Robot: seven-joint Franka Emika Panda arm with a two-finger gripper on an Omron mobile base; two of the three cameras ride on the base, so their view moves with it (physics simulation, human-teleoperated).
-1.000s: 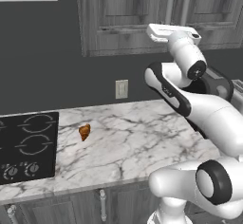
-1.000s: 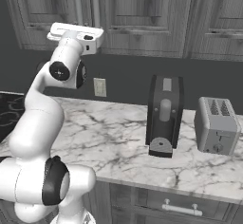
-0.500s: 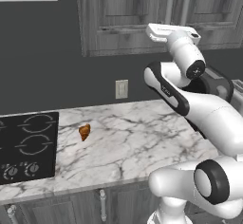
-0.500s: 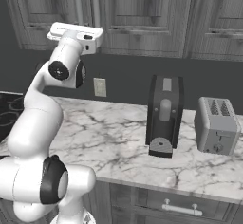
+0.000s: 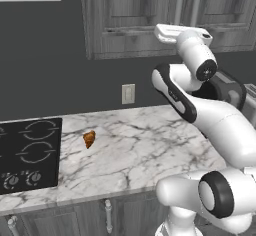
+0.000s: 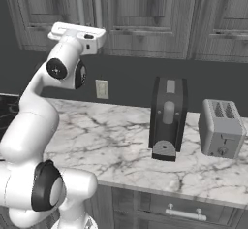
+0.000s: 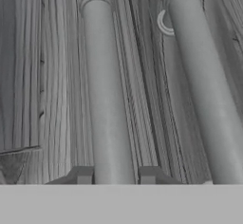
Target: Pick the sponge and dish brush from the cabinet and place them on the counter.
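Fingers (image 7: 115, 174) pinching the left bar handle (image 7: 105, 90) of the cabinet (image 5: 135, 25), doors shut, sponge and brush hiding inside. Handle looking rigid, smooth, maybe slippery; gripping mid-bar seems wise. Countertop (image 5: 140, 155) waiting below.

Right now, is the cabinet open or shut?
Shut: the cabinet doors lie flush, and the gripper fingertips straddle one bar handle.
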